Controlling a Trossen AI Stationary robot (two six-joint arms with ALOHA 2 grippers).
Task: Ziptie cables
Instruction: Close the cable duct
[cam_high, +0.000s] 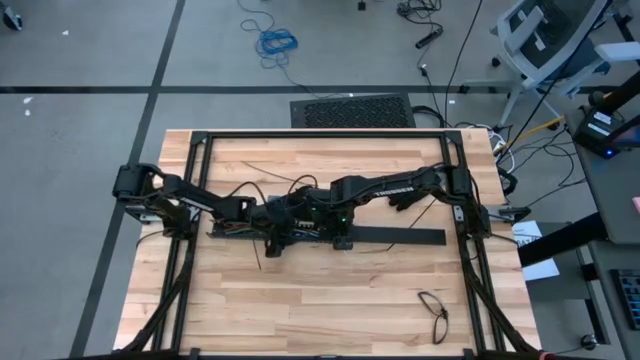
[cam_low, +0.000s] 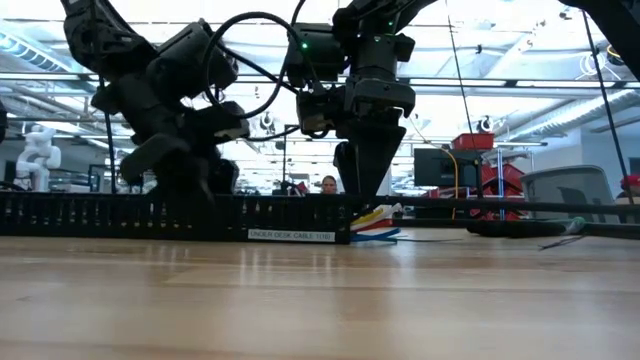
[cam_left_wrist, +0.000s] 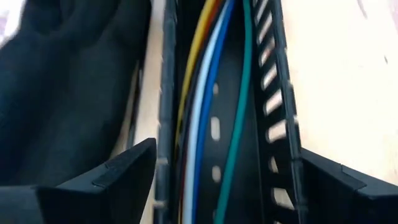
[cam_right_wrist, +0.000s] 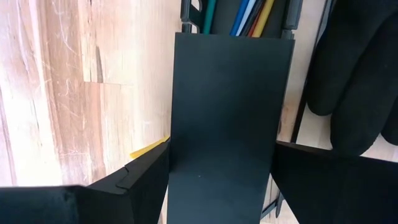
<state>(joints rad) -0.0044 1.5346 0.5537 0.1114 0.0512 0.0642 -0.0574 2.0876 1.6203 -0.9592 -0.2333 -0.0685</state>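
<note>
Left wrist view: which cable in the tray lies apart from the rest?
The green cable. It runs alone beside the slotted tray wall, with a bare gap between it and the yellow, white and blue cables bunched against the opposite wall.

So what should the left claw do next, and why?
Probably lower the left claw a little and pinch the cables together. Its fingers stand open on either side of the slotted tray, and the yellow, white, blue and green cables lie loose inside with nothing tied round them yet. The right claw is closed on the flat black cover next to it.
</note>
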